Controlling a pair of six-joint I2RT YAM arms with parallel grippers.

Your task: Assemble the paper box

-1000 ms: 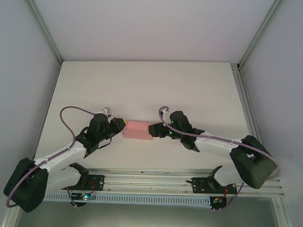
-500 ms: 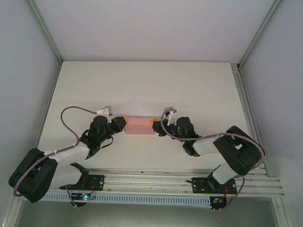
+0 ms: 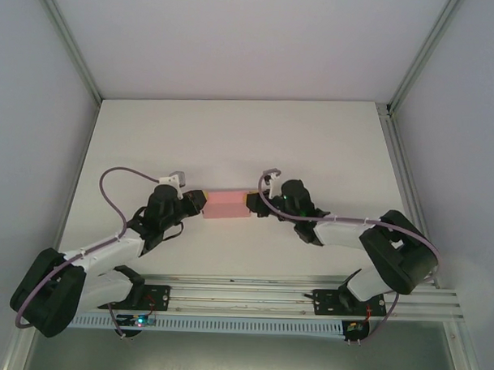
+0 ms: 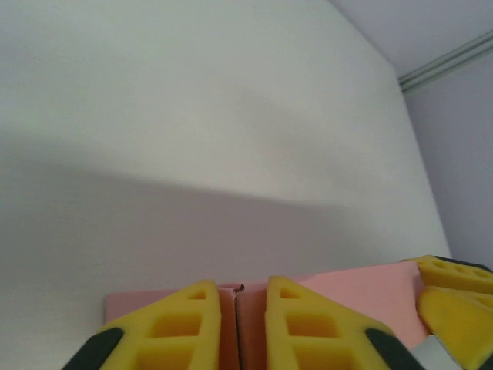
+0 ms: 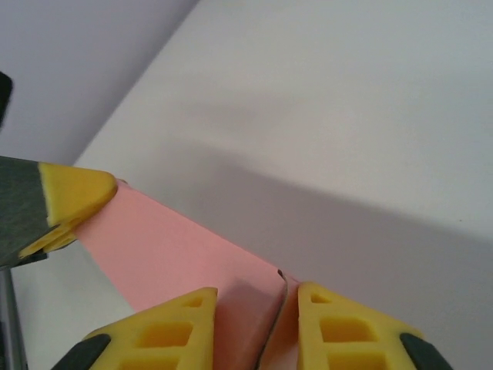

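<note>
box: flat rectangular pink card paper box (image 3: 226, 205), over the middle of the white table (image 3: 329, 147)
long axis: left to right, running straight from one gripper to the other
nearer arm: neither, each is at its own end of the paper box
left gripper (image 3: 199, 203): at the paper box's left end, yellow fingers (image 4: 308, 327) a narrow slit apart, a card edge in the gap; clamped or not, cannot tell
right gripper (image 3: 248, 200): at the right end, gap slightly wider around a flap edge; grip unclear
</note>
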